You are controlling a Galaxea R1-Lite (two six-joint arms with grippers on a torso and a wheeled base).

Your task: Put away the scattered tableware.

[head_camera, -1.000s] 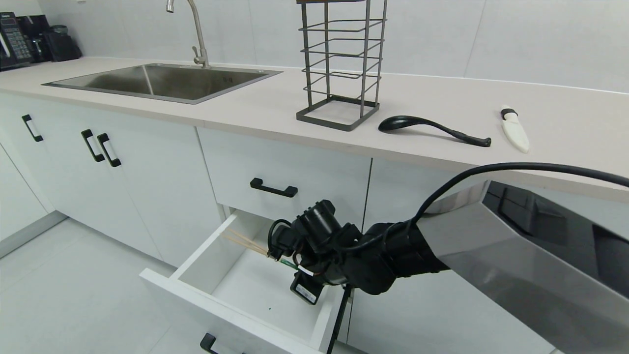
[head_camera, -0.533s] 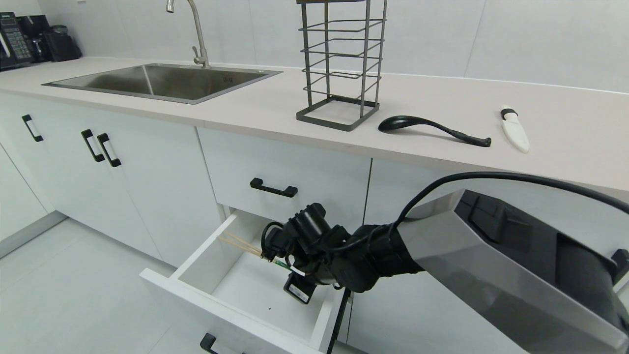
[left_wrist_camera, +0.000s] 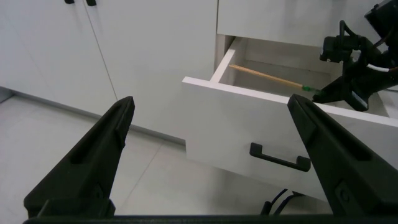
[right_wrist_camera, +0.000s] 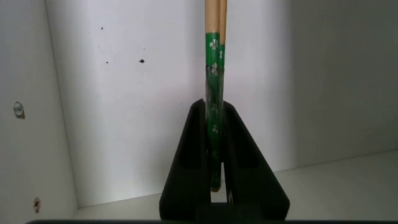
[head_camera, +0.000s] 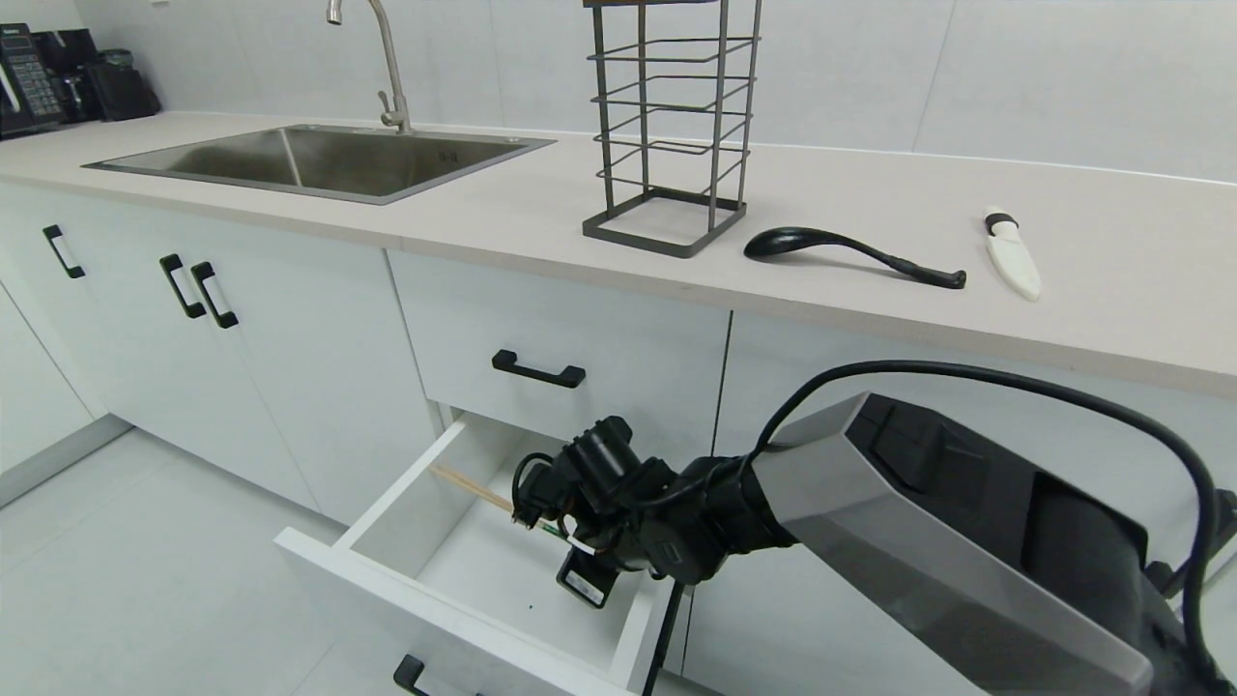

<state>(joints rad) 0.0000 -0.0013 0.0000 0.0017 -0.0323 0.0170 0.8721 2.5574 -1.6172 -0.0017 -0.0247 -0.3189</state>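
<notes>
The right end effector (right_wrist_camera: 214, 112), clamped on the chopsticks (right_wrist_camera: 214, 43), holds them low over the open drawer (head_camera: 398, 493) beneath it, presumably for release there.

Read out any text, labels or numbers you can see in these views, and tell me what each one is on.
No text is legible.
The sticker under the right end effector: print too small to read.
The telephone keypad: too small to read.
A mark on the sink wall: blurred.
The chopsticks: green band with small pale motifs, no lettering.
</notes>
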